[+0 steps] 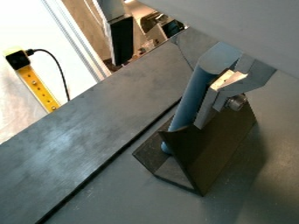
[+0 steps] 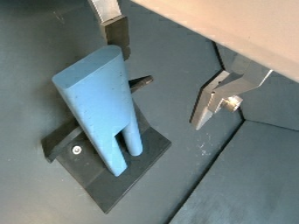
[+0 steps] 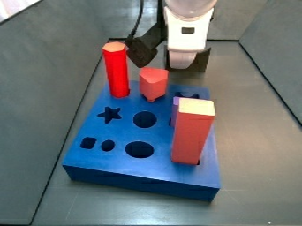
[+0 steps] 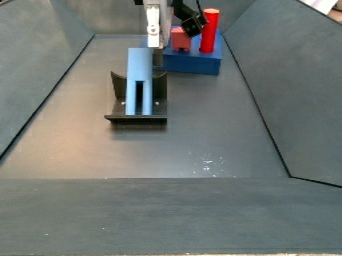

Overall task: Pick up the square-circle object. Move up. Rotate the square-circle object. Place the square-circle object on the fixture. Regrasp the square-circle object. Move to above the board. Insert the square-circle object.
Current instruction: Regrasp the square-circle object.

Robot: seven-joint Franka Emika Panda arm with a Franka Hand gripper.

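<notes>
The claw (image 2: pixel 163 66) hangs wide open (holding nothing) above the square-circle object (image 2: pixel 103 105), which leans on the fixture (image 2: pixel 100 179).

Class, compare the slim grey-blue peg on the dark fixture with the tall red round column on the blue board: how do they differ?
The slim grey-blue peg leans on the fixture; the tall red round column stands upright in the blue board. The peg has flat faces, the column is round. The gripper is beside the peg, open. Both are long.

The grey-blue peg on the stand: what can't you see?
- Its lower side: in a wrist view the fixture covers part of the square-circle object.
- All of it: in the side view showing the board, the arm blocks it.
- The gripper, open beside its top: the picture edge cuts the fingers.
</notes>
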